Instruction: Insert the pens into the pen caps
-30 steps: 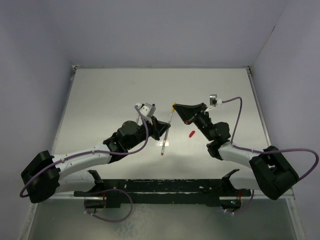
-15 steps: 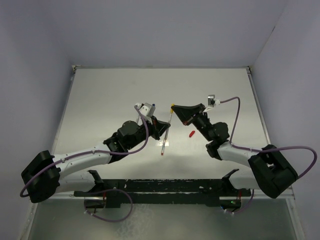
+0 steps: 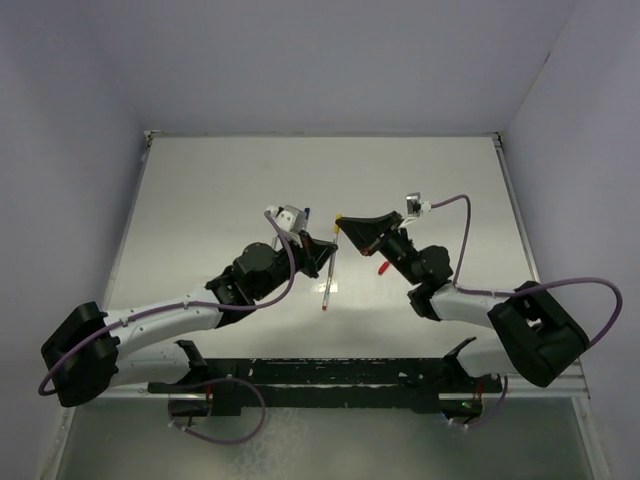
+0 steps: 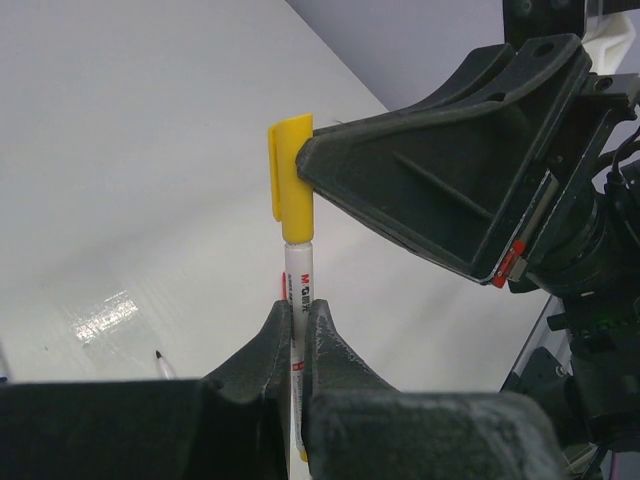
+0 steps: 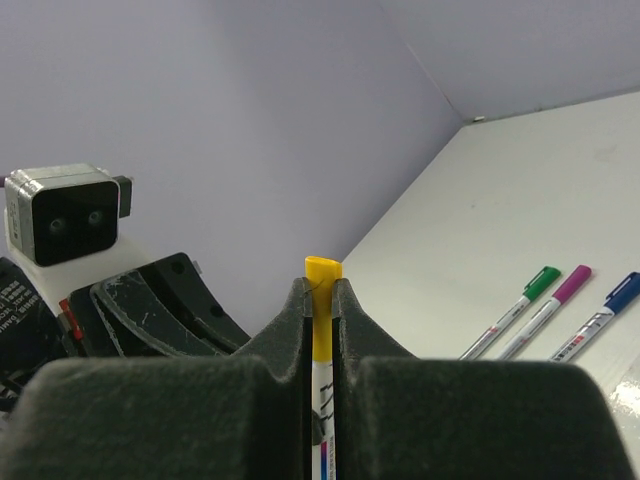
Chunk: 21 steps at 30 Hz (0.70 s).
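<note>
My left gripper (image 3: 325, 250) (image 4: 298, 308) is shut on a white pen (image 4: 297, 285) and holds it above the table. A yellow cap (image 4: 290, 180) (image 3: 339, 216) sits on the pen's upper end. My right gripper (image 3: 344, 222) (image 5: 320, 285) is shut on that yellow cap (image 5: 322, 300) from the other side. A red cap (image 3: 382, 268) lies on the table under the right arm. A bare pen with a red tip (image 3: 327, 292) lies on the table below the left gripper. Green (image 5: 515, 312), purple (image 5: 548, 306) and blue (image 5: 600, 318) capped pens lie side by side in the right wrist view.
The white table (image 3: 220, 190) has a raised back edge and walls on three sides. Both arms meet over its middle. The left wrist camera (image 5: 65, 212) shows close to the right fingers. A bare pen tip (image 4: 160, 362) shows at the lower left of the left wrist view.
The right gripper with the yellow cap has moved left and slightly down toward the left gripper. The held pen has shifted a little with it. The left arm barely moved.
</note>
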Each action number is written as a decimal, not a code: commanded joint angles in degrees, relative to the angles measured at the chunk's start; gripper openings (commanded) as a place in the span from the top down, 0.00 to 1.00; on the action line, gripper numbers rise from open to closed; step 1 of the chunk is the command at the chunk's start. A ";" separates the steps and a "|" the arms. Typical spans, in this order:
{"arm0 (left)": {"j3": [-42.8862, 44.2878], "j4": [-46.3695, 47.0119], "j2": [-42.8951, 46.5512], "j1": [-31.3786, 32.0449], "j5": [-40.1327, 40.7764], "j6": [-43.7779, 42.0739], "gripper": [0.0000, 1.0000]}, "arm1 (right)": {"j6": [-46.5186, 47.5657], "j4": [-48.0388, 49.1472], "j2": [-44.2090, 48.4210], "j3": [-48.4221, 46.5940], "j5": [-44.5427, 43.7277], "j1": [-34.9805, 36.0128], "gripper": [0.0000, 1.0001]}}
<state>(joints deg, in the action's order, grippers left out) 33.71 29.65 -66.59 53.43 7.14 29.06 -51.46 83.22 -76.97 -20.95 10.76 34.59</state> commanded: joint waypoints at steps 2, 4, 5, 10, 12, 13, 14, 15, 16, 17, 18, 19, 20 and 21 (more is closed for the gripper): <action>0.06 9.38 2.12 0.20 3.16 0.32 1.00 | 0.17 1.88 -1.70 -0.50 4.90 1.50 1.00; 0.62 9.55 2.05 0.20 4.08 -0.25 1.00 | 0.63 0.79 -1.78 -0.60 5.21 1.81 1.00; 1.05 9.47 1.95 0.25 4.58 -0.74 1.00 | 0.99 -0.14 -1.71 -0.66 5.31 2.02 1.00; 3.57 8.88 0.90 0.06 6.45 -3.67 1.00 | 5.03 -8.06 -0.52 -2.00 5.17 3.39 1.00; 5.48 8.71 0.04 -1.07 6.13 -4.45 1.00 | 10.10 -18.83 1.38 -4.31 2.57 5.65 1.00; 5.91 9.08 -0.01 -1.38 5.99 -4.74 1.00 | 11.29 -21.32 1.66 -4.85 1.66 6.44 1.00; 6.15 9.37 0.06 -1.73 5.96 -5.10 1.00 | 12.24 -23.68 1.87 -5.50 0.61 7.06 1.00; 6.48 9.53 0.12 -2.09 5.88 -5.52 1.00 | 13.01 -25.87 1.95 -5.98 -0.10 7.52 1.00; 6.94 9.56 0.27 -2.39 5.87 -5.96 1.00 | 13.52 -27.58 1.86 -6.36 -0.76 7.85 1.00; 7.36 9.57 0.34 -2.63 5.87 -6.40 1.00 | 13.84 -28.95 1.71 -6.62 -1.21 8.00 1.00; 7.75 9.50 0.36 -2.85 5.92 -6.85 1.00 | 13.98 -29.78 1.60 -6.64 -1.48 8.17 1.00; 8.10 9.47 0.48 -3.02 6.07 -7.40 1.00 | 14.14 -30.55 1.38 -6.72 -1.79 8.21 1.00; 8.48 9.35 0.56 -3.12 6.31 -7.82 1.00 | 14.38 -31.76 1.20 -6.92 -1.99 8.33 1.00; 8.74 9.28 0.67 -3.19 6.65 -8.22 1.00 | 14.67 -32.84 1.07 -7.06 -2.38 8.51 1.00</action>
<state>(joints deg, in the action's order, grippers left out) 35.53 26.81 -67.40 51.51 11.22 24.43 -39.59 64.84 -74.81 -28.42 4.32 40.01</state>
